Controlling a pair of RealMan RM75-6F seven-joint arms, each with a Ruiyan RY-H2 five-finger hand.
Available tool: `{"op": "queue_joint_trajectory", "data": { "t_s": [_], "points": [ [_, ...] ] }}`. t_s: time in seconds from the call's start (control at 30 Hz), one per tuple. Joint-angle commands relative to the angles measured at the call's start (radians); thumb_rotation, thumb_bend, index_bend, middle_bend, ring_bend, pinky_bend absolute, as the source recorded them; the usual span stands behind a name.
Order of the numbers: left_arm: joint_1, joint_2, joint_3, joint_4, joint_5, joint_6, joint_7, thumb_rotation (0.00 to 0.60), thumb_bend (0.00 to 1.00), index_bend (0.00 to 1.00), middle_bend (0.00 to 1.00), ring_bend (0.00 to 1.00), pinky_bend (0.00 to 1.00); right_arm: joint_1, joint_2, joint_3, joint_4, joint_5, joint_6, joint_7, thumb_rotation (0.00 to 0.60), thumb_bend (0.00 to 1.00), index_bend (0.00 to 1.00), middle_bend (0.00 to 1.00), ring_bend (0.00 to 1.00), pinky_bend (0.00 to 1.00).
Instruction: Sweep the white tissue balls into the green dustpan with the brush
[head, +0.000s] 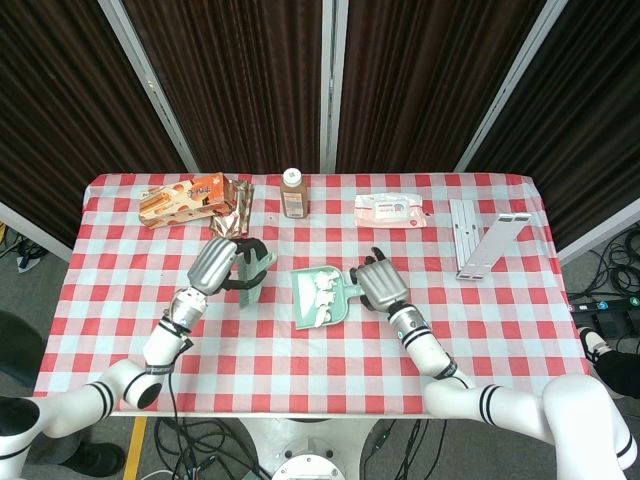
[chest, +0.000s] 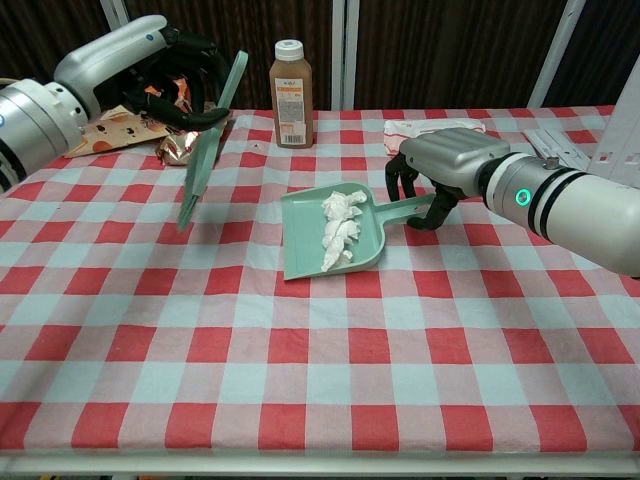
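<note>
white crumpled tissue balls piled inside the green plastic dustpan, right hand gripping the dustpan's handle, left hand off to the dustpan's left holding the green brush up, brown bottle behind the dustpan

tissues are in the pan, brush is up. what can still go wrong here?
The tissue balls lie loose in the green dustpan, whose front edge is open: if the right hand on its handle tilts it, they may roll out. The left hand holds the brush aloft near the foil wrapper; lowering could snag it.
</note>
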Motion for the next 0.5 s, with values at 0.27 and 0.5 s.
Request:
{"op": "queue_joint_trajectory", "data": {
  "t_s": [0.27,0.5],
  "points": [
    [0.048,0.126,0.116,-0.058,0.008,-0.080,0.382,0.600,0.55,0.55,0.57,0.55,0.86,-0.032,0.034,-0.018,-0.081,-0.006,0.063,-0.082,0.600,0.10,0.19,0.31,0.16,0.12],
    [0.037,0.173,0.104,-0.191,-0.121,-0.205,0.606,0.600,0.46,0.39,0.46,0.49,0.81,-0.092,0.142,-0.046,-0.197,-0.122,0.202,-0.105,0.600,0.10,0.18,0.31,0.16,0.12]
  ]
}}
